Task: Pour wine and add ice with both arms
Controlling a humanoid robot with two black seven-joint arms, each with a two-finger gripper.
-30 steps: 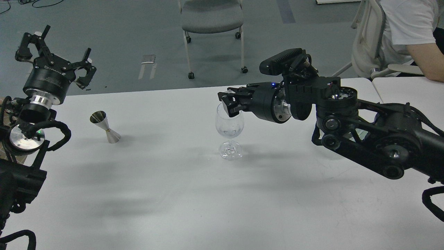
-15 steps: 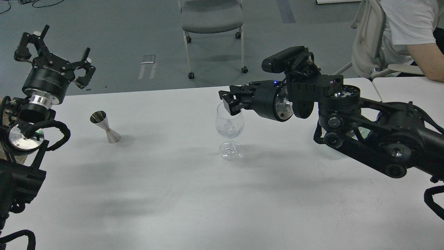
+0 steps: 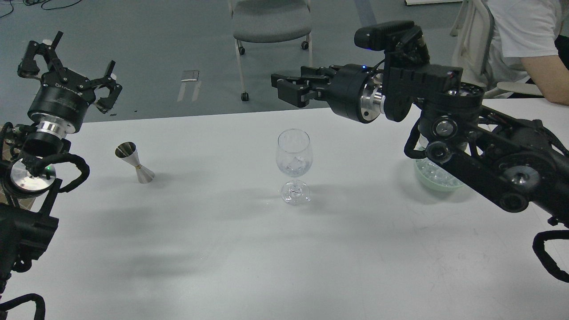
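A clear wine glass stands upright at the table's middle, with a few clear ice cubes low in its bowl. I cannot make out the wine among them. My right gripper is above and slightly behind the glass's rim, pointing left, open and empty. My left gripper is open and empty, raised at the far left, well away from the glass. A steel jigger stands upright on the table to its right.
A pale green bowl holding several ice cubes sits at the right, mostly hidden behind my right arm. A grey wheeled chair stands beyond the table. A seated person is at the back right, by a second table.
My right gripper has risen from the glass's rim and drawn back above it, uncovering the green bowl. Ice cubes now lie in the glass. The left arm has barely moved.
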